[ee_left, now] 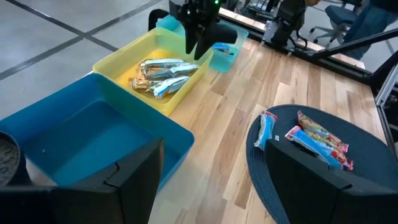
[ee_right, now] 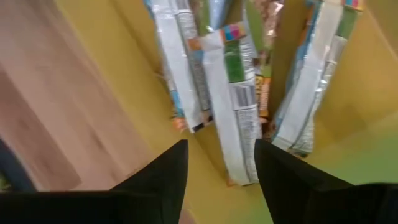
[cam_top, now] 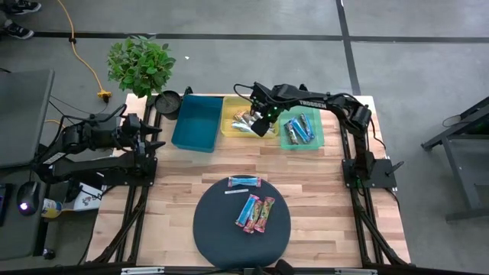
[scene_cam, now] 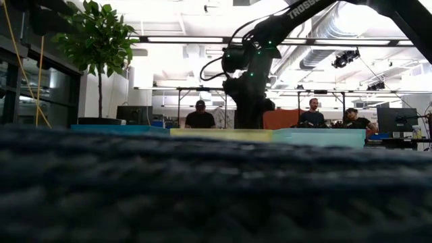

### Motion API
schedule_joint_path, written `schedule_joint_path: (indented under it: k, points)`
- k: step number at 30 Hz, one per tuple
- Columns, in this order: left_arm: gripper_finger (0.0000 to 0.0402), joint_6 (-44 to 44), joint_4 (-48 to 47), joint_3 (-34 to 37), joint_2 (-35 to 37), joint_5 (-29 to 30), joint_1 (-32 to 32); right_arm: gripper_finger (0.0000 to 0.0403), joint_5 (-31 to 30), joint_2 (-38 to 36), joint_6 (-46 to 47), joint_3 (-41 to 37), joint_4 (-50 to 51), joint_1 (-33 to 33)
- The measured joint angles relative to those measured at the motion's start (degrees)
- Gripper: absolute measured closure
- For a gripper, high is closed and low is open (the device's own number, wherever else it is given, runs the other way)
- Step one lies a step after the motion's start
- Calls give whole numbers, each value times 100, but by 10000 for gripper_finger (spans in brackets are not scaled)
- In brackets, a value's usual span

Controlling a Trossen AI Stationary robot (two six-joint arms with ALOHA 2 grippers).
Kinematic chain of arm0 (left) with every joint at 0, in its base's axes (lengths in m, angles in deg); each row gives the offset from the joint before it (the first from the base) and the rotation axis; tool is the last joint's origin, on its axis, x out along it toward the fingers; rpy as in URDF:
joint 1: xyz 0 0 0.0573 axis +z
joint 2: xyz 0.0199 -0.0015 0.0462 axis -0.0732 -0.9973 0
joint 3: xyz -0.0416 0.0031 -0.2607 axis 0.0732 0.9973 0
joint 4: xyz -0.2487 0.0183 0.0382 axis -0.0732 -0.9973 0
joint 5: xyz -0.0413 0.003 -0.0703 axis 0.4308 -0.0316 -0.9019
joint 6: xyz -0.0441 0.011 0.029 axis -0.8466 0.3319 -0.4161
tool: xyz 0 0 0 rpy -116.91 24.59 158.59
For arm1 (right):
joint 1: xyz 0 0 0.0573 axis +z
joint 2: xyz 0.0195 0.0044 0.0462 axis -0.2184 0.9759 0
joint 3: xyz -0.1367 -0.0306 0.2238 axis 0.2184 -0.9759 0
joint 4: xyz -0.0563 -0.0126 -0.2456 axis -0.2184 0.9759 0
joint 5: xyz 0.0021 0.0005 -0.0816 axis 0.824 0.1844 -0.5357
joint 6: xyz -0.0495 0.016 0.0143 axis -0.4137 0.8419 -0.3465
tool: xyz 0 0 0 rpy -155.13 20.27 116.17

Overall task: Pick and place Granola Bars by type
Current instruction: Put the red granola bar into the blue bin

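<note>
Right gripper (cam_top: pixel 262 122) is over the yellow bin (cam_top: pixel 230 128), near the edge that faces the green bin (cam_top: pixel 302 142). In its wrist view the fingers (ee_right: pixel 163 171) stand apart with nothing between them, silver-wrapped bars (ee_right: pixel 233 99) lying on the bin floor straight below, so I read this as a drop just finished, jaws empty. Left gripper (cam_top: pixel 150 138) is parked over the table's left edge beside the blue bin (cam_top: pixel 196 122), jaws wide and holding nothing. Progress: yellow bin holds a pile of silver/gold-wrapped bars (ee_left: pixel 163 76), count unclear, they overlap. Green bin has a few blue-wrapped bars (cam_top: pixel 299 128). Blue bin looks bare from the left wrist view, nothing sorted there yet. Left to do: four bars by my count on the round dark mat (cam_top: pixel 216 229) at the front, one blue bar (cam_top: pixel 244 182) at its far rim, a small white piece (cam_top: pixel 235 192) just inside that, which may be a wrapper and I can't tell, plus a blue bar (cam_top: pixel 247 211) and a pink/red one (cam_top: pixel 263 215) side by side mid-mat. I'd put it past halfway. Next for me: lift the right arm clear of the yellow bin and go back to the mat. The pink/red type presumably belongs in the blue bin, which is my guess only.
</note>
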Motion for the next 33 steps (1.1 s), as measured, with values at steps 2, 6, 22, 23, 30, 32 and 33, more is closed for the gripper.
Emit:
schedule_joint_path:
  k: [2,6,22,23,30,32,33]
  points:
    - [129,1,-45,-1,-1,-2,-2,234,81,-59,0,0,10,2]
    - [129,1,-110,-1,0,-13,0,233,78,-276,-28,0,-10,2]
    - [129,1,-108,0,-2,-9,-2,233,813,-1524,-162,0,-909,725]
    - [129,1,-108,-1,0,-9,-1,233,820,-1561,-164,0,-963,877]
    - [129,1,-104,-2,-1,7,0,233,178,-1547,-299,0,-1177,2277]
    - [129,1,-104,-2,0,6,-2,233,-255,-1456,-375,0,-1176,2665]
    - [129,1,-104,0,0,6,-1,233,-454,-1401,-407,0,-1176,2834]
